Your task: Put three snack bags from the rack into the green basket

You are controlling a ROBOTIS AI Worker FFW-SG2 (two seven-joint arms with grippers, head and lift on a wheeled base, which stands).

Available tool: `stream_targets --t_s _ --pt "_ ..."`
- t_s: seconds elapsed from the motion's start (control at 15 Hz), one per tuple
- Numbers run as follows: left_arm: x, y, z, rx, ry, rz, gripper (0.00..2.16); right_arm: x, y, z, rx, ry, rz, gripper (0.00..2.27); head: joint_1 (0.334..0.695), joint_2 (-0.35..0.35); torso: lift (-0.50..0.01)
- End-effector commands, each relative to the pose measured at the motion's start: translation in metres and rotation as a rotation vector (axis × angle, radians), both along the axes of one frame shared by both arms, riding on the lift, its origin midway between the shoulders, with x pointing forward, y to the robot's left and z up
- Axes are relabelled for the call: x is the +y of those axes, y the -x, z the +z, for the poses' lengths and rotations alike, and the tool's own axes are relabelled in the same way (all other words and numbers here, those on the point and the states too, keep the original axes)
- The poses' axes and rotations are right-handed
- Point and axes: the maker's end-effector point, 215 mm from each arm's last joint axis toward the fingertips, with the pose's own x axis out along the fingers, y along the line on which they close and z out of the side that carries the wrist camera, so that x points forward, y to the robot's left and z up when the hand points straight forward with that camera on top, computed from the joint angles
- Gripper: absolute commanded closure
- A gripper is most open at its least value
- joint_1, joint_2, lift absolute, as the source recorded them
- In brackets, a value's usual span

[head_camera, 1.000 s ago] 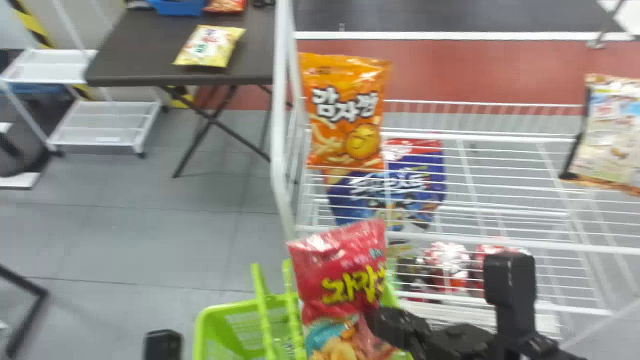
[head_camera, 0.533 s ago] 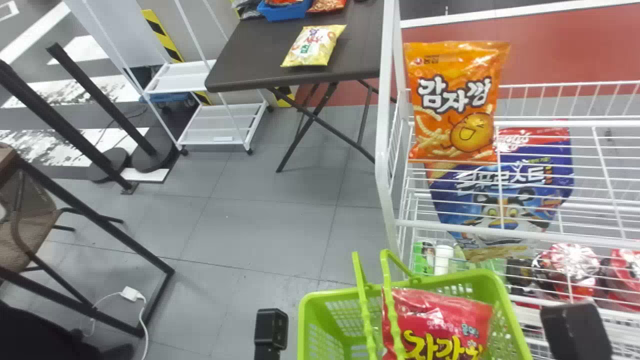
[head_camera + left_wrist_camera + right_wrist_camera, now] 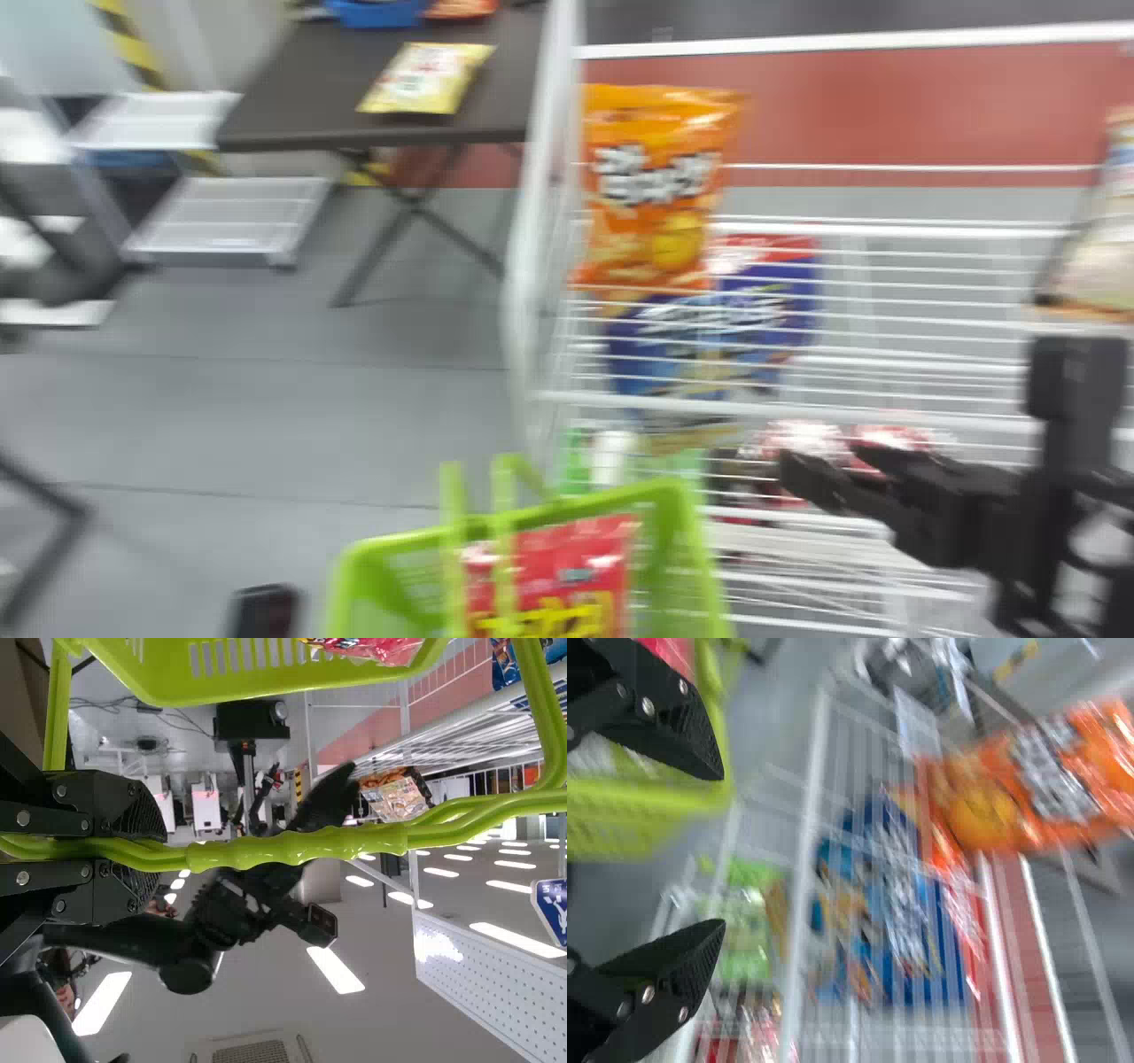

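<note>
Green basket [image 3: 376, 551], one red bag [image 3: 576, 567], one orange bag [image 3: 651, 213]

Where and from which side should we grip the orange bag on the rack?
The orange bag stands upright, its right edge free and its left near the rack's white frame, so probably pinch the upper right edge, coming from the robot's right.

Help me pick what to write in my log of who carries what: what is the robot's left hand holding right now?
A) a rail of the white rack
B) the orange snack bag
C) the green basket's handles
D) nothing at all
C: in the left wrist view, the green basket's handles run together between the fingers of the left hand, which are closed on them.
</note>
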Motion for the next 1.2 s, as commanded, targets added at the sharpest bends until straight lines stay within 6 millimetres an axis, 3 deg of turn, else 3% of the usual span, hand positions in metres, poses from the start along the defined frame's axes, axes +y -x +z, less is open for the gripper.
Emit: stream_targets --t_s 0.0,0.2,0.27,0.53,0.8,0.93,1.13 --pt "0.000 0.000 0.003 -0.005 0.010 -0.002 2.15 -0.078 -0.041 0.015 -0.074 0.050 -0.158 0.05 0.695 -0.156 0.000" --pt "0.000 -0.001 0.003 -0.007 0.010 -0.002 2.15 -0.152 -0.072 0.021 -0.113 0.124 -0.303 0.06 0.695 -0.350 0.000" --pt "0.000 -0.001 0.003 -0.007 0.010 -0.002 2.15 -0.177 -0.080 0.023 -0.121 0.142 -0.353 0.06 0.695 -0.350 0.000" --pt "0.005 0.000 -0.001 0.002 0.003 0.011 2.15 -0.241 -0.124 0.031 -0.169 0.223 -0.475 0.05 0.695 -0.350 0.000" --pt "0.006 0.001 -0.002 0.003 0.003 0.015 2.15 -0.273 -0.168 0.034 -0.210 0.303 -0.529 0.06 0.695 -0.350 0.000" --pt "0.007 0.001 -0.002 0.000 0.003 0.019 2.15 -0.273 -0.186 0.025 -0.200 0.334 -0.522 0.07 0.695 -0.350 0.000" --pt "0.009 0.002 -0.004 0.005 0.001 0.023 2.15 -0.288 -0.207 0.010 -0.182 0.461 -0.548 0.14 0.695 -0.350 0.000"
